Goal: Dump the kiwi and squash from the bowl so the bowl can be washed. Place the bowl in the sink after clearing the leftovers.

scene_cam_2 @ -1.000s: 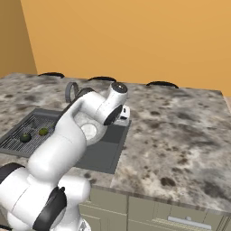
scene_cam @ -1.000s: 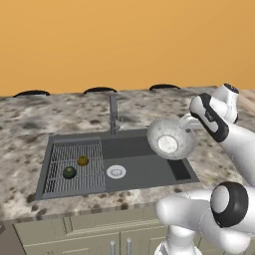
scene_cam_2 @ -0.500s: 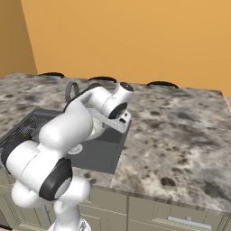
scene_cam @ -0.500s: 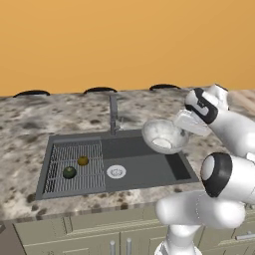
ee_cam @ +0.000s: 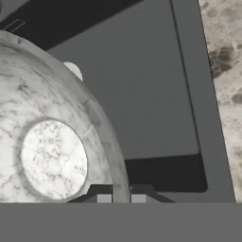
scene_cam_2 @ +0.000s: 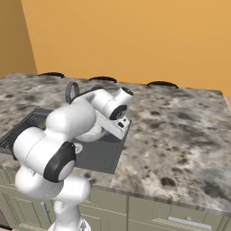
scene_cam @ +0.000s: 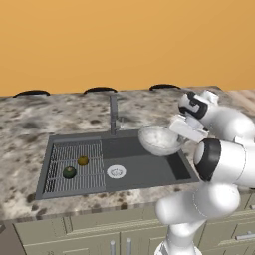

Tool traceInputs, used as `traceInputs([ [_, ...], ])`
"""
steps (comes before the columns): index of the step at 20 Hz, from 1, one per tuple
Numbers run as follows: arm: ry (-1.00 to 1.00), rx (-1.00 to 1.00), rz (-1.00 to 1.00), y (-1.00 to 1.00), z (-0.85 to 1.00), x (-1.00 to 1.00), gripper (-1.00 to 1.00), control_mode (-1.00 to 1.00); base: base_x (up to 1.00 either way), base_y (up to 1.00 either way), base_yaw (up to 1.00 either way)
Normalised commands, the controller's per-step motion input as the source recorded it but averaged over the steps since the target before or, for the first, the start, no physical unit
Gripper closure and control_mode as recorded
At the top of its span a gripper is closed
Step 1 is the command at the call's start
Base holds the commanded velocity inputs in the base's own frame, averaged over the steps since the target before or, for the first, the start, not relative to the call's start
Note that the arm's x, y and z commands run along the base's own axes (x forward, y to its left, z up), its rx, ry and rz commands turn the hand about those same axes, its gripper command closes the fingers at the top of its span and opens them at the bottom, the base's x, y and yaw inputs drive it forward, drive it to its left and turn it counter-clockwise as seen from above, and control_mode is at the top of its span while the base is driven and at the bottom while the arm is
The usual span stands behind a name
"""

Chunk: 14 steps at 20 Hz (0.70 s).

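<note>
Fingers: two dark tips (ee_cam: pixel 104 198) were seen pinched nearly shut on the rim of the bowl, one on each side of its wall, at 6 o'clock of the hand view.
Gripper: the gripper (scene_cam: pixel 183 133) was closed on the bowl's right-hand edge; nothing else was held.
Bowl: the bowl (scene_cam: pixel 159 139) was carried clear of the basin floor, over the right half of the sink, mouth turned roughly upward with a slight tilt; no fruit was visible inside it.
Bowl from fingers: in the hand view the bowl (ee_cam: pixel 52 151) spread from the tips toward 10 o'clock; its flat round inner floor was seen face-on, so the inside was turned to the hand camera.
Sink: the sink (scene_cam: pixel 149 174) lay directly below the bowl; its bare dark floor was judged the drop spot, with the silver drain (scene_cam: pixel 116 172) toward 8 o'clock of the bowl in the left base view.
Kiwi: the kiwi (scene_cam: pixel 82 161) was lying on the ribbed grid at the sink's left end, well apart from the bowl.
Squash: the squash (scene_cam: pixel 69 172) was lying near the kiwi, toward 7 o'clock of it.
Faucet: the faucet (scene_cam: pixel 114 113) stood behind the basin, toward 10 o'clock of the bowl.
Stage, as judged: dumping appeared done; lowering and release remained.
</note>
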Motion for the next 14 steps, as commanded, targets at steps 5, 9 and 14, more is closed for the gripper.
traceInputs([
  [5, 0.17, -0.13, 0.0, 0.18, -0.65, 0.0, 1.0, -1.0, 0.0, 0.0, 0.0],
  [9, 0.12, -0.01, 0.02, 0.24, -0.2, 0.0, 1.0, -1.0, 0.0, 0.0, 0.0],
  [14, 0.02, 0.0, 0.0, 0.18, -0.28, 0.27, 1.0, -1.0, 0.0, 0.0, 0.0],
])
